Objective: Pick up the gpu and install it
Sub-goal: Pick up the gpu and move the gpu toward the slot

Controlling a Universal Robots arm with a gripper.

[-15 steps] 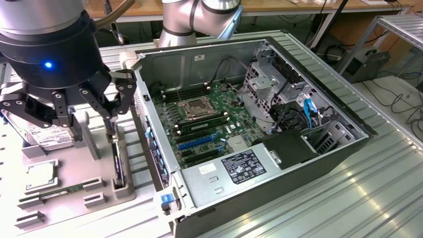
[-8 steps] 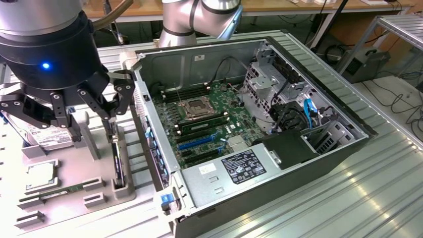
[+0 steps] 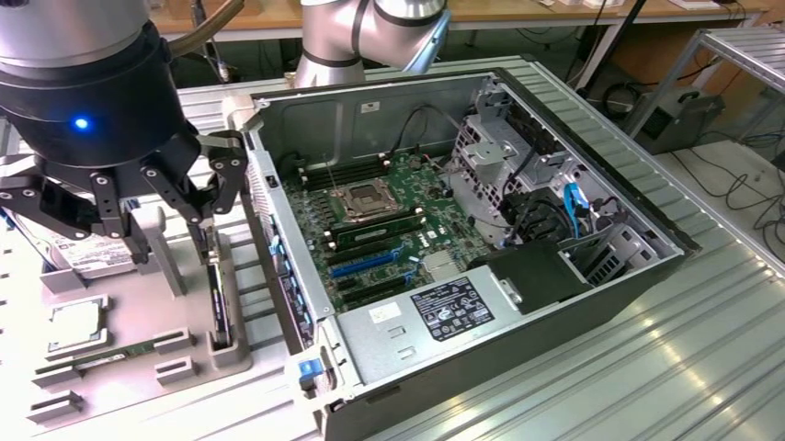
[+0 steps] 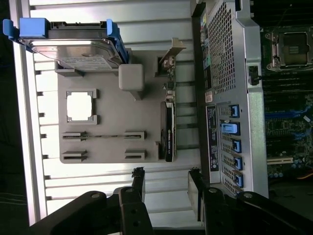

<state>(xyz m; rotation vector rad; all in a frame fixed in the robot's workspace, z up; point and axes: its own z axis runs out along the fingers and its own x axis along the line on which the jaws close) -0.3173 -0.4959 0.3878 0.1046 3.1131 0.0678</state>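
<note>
Ribbed metal tabletop (image 3: 638, 367) carries a grey tray (image 4: 112, 105). The gpu (image 4: 167, 129) stands on edge in the tray's side slot, top edge exposed for grasping. Tool (image 4: 166, 172) hovers above the tray, fingers apart, seemingly aligned to straddle the card, holding nothing.

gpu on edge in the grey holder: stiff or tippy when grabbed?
Probably stiff: the gpu reads as a rigid flat card. Likely tippy out of its slot, since it stands on a thin edge in the grey holder. Thin board, so probably fragile under a hard squeeze.
</note>
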